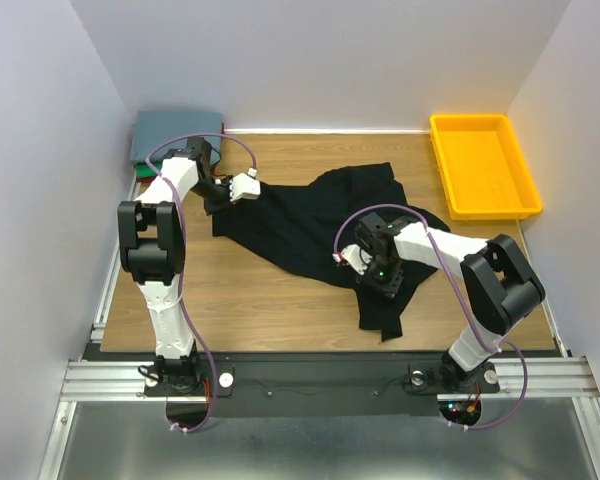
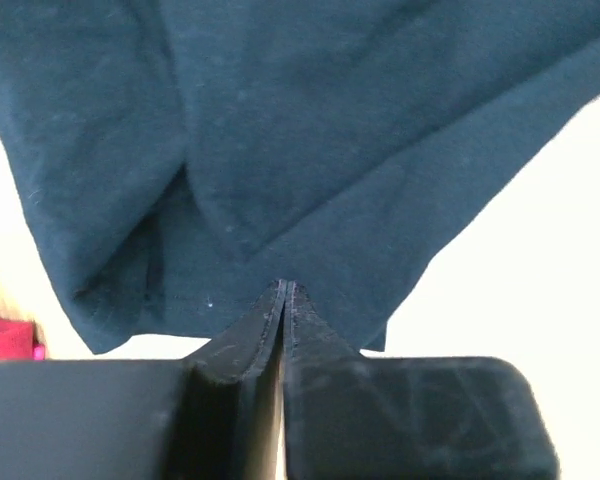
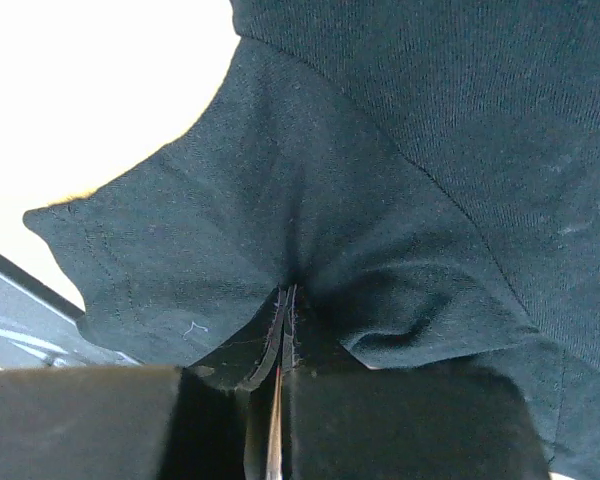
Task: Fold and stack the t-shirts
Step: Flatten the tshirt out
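A yellow plastic bin (image 1: pixel 485 165) sits at the far right corner of the wooden table (image 1: pixel 260 300), its long side running along the right edge. It is shallow, with a raised rim. Plain white walls (image 1: pixel 320 60) close the table in on three sides. Along the near edge runs a band of aluminium rails (image 1: pixel 310 375) – just below it, a dull grey metal sheet (image 1: pixel 310 445) fills the bottom of the top view.
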